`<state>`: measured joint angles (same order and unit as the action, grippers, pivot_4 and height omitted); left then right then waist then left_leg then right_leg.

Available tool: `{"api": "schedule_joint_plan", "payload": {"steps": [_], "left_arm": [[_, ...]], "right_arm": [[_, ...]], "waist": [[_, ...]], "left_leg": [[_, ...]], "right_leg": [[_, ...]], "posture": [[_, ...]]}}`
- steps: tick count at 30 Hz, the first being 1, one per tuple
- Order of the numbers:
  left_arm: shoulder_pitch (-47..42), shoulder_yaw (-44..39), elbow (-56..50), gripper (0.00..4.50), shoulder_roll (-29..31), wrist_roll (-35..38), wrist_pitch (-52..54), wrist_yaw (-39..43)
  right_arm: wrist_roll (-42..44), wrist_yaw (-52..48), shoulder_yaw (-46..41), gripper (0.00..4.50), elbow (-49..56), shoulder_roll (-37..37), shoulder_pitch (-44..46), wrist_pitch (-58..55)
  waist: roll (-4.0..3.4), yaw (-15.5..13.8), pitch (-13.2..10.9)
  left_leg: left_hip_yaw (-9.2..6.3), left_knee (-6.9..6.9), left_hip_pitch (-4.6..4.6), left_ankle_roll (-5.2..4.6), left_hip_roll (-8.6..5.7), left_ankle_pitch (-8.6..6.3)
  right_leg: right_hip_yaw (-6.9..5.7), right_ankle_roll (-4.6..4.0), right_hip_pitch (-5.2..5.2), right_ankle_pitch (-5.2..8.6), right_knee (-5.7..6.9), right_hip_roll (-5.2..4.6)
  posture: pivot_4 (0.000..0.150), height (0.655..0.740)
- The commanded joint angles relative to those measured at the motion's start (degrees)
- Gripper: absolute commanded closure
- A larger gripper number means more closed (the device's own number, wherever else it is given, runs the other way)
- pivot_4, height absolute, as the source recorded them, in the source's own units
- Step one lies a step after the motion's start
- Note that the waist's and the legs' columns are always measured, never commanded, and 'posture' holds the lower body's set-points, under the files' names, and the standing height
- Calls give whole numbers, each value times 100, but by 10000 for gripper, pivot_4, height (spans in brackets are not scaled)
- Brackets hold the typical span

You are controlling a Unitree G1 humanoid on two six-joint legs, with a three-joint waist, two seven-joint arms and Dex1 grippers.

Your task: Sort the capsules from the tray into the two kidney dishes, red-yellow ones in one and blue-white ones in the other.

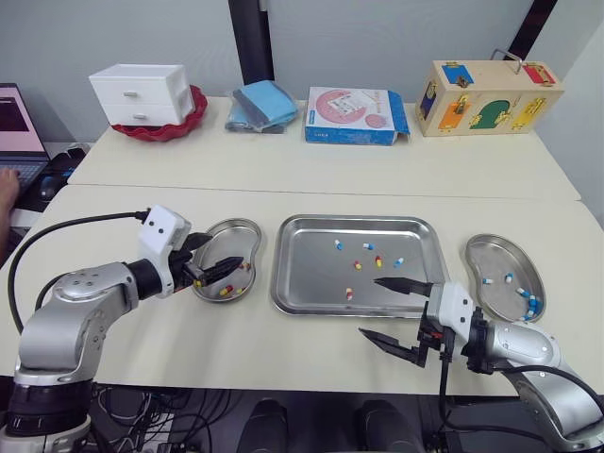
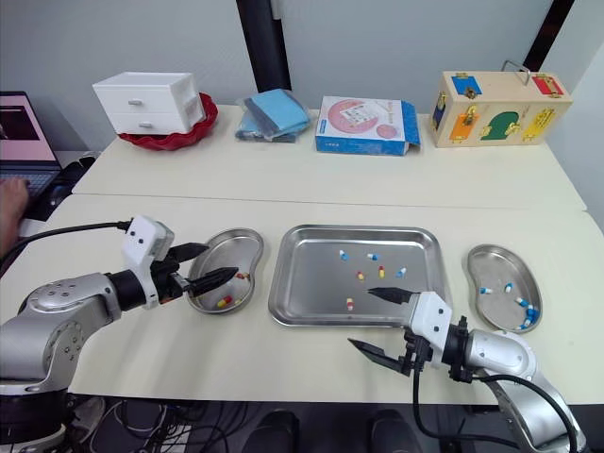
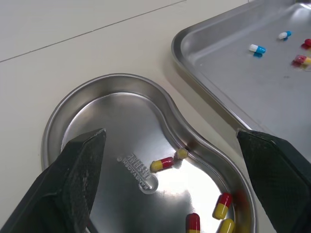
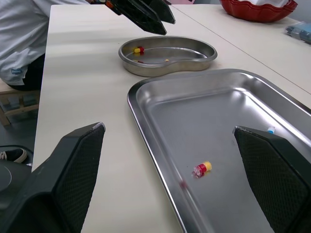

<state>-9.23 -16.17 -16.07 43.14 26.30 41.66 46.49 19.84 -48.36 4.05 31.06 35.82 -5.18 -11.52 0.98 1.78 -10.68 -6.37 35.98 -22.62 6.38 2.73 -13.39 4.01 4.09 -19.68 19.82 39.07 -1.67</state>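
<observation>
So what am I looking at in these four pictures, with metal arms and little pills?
It's a two-armed sorting robot. Two pictures come from cameras in its head, two from its wrists, where the black fingers are its own. On the table sit a steel tray with loose capsules, a left dish of red-yellow capsules and a right dish of blue-white capsules. The left gripper hangs open over the left dish, the right gripper open at the tray's near edge. Neither holds anything.

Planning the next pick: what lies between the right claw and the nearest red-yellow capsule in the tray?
Only bare tray floor, seen in the right wrist view.
</observation>
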Motion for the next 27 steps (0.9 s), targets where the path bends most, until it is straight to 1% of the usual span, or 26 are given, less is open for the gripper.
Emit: {"api": "schedule_joint_plan", "payload": {"steps": [1, 4, 8, 13, 15, 18, 21, 27], "left_arm": [[398, -502, 48, 418, 317, -91, -460, 171], [894, -914, 379, 418, 480, -227, -772, 223], [1577, -1328, 885, 418, 555, -339, -1413, 501], [2266, -1566, 1525, 418, 561, -589, -2164, 702], [2436, -1646, 1691, 418, 536, -563, -2304, 773], [2574, -1663, 1744, 418, 504, -460, -2368, 886], [2694, -1588, 1640, 418, 467, -395, -2370, 1008], [2799, -1546, 1480, 418, 419, -367, -2457, 1036]], "right_arm": [[280, 137, -583, 0, 284, 104, -109, -101], [512, 6, -1261, 0, 415, 396, -557, -253], [726, -231, -2284, 0, 317, 737, -1191, -293], [774, -1030, -3511, 0, -221, 1142, -2121, -157], [763, -1311, -3922, 0, -588, 1278, -2333, -93], [640, -1621, -4271, 0, -1215, 1464, -2398, 83], [502, -1786, -4400, 0, -1755, 1635, -2343, 192], [395, -1912, -4448, 0, -2166, 1735, -2349, 170]], "waist": [[-1, 10, 0], [-3, 1, -2], [-3, -2, -1], [0, -12, 0], [1, -10, 0], [3, -6, 0], [4, 5, 1], [3, 5, 1]], "left_leg": [[2, -1, 1, 0, 1, 0], [2, -3, 0, 0, 0, 0], [6, -4, -2, -1, 0, -1], [10, -5, 3, -1, 0, -1], [11, -6, 3, -2, 0, -2], [14, -5, 6, -2, 1, -2], [17, -6, 12, -2, 1, -2], [18, -8, 13, -2, 1, -2]], "right_leg": [[2, 0, -1, 0, 0, 0], [3, -1, -2, 0, -1, -1], [3, -1, -2, 0, -5, -1], [5, -1, 3, 1, -7, -2], [5, -2, 2, 1, -10, -2], [8, -1, 3, 1, -8, -2], [10, -1, 6, 2, -8, -2], [11, -1, 7, 2, -8, -2]], "posture": [[1500, 7400], [1500, 7400], [1500, 7400], [1500, 7400], [1500, 7400], [1500, 7400], [1500, 7400], [1500, 7400]]}}
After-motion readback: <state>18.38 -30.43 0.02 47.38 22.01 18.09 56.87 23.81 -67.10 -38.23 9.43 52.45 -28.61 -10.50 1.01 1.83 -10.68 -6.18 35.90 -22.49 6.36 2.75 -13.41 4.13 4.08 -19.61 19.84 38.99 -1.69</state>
